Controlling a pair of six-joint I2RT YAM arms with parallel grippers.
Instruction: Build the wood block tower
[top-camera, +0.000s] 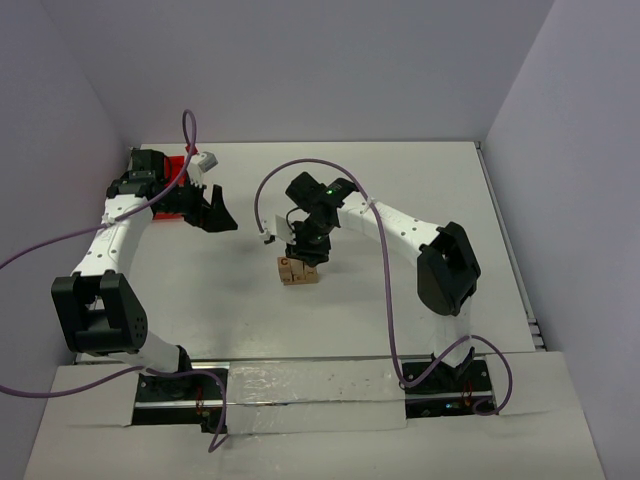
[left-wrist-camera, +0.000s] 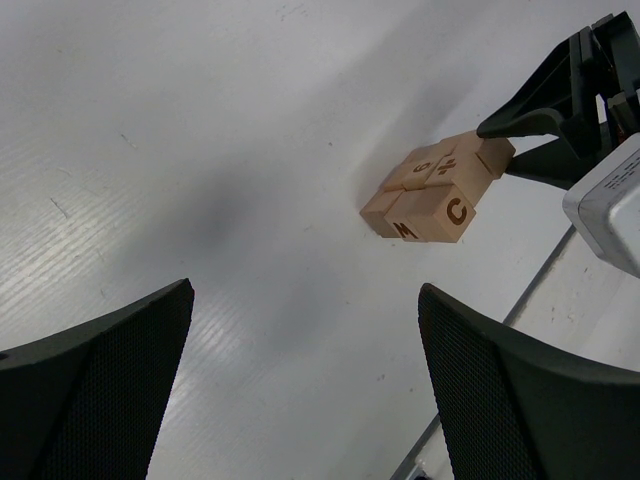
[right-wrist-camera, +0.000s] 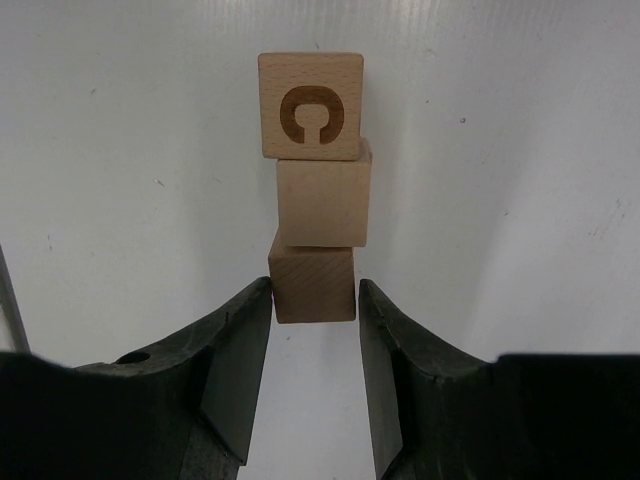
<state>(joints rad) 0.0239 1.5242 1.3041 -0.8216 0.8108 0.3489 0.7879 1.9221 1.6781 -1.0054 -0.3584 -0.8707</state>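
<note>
The left gripper (top-camera: 215, 212) hangs empty, jaws spread wide, beside the red bin (top-camera: 178, 168) at the far left. The wood blocks (top-camera: 298, 271) lie mid-table, well apart to its right and nearer. The right gripper (top-camera: 305, 256) points down at them, and their row runs straight away from its fingers, which closely flank the nearest block (right-wrist-camera: 312, 285); whether they pinch it I cannot tell.

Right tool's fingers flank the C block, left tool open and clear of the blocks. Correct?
No. The right wrist view shows the right tool flanking a plain-faced block; the C block sits at the far end of that line. The left tool is open, clear of the blocks.
</note>
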